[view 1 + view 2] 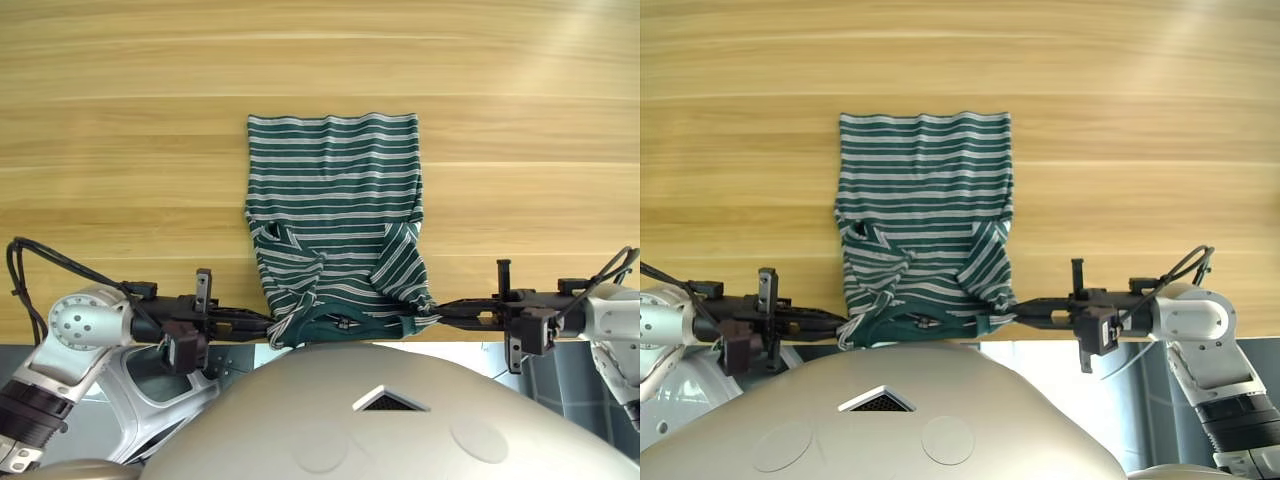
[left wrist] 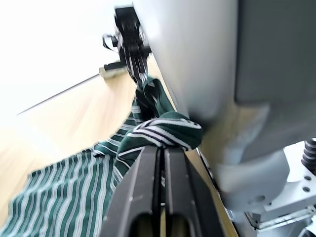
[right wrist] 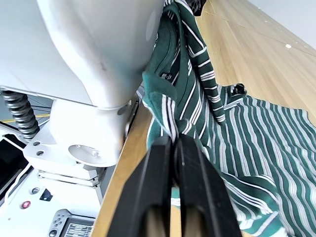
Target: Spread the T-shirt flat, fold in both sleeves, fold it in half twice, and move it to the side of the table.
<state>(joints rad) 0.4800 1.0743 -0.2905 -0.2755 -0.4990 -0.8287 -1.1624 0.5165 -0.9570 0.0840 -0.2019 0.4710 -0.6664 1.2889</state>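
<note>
Left eye view: a dark green, white-striped cotton T-shirt (image 1: pixel 335 200) lies on the pale wooden table (image 1: pixel 120 100), sleeves folded in, collar end at the near edge. The left gripper (image 1: pixel 268 325) and right gripper (image 1: pixel 440 312) each pinch a shoulder corner (fingers clamped tight on the cloth), probably ready to fold it in half.

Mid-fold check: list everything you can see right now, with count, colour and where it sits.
T-shirt: one, dark green with white stripes, lying on the table with both sleeves folded in and its collar end at the near edge.
table: one, light wood, under the T-shirt.
left gripper: one, black, at the table's near edge, shut on the T-shirt's near left corner.
right gripper: one, black, at the table's near edge, shut on the T-shirt's near right corner.
</note>
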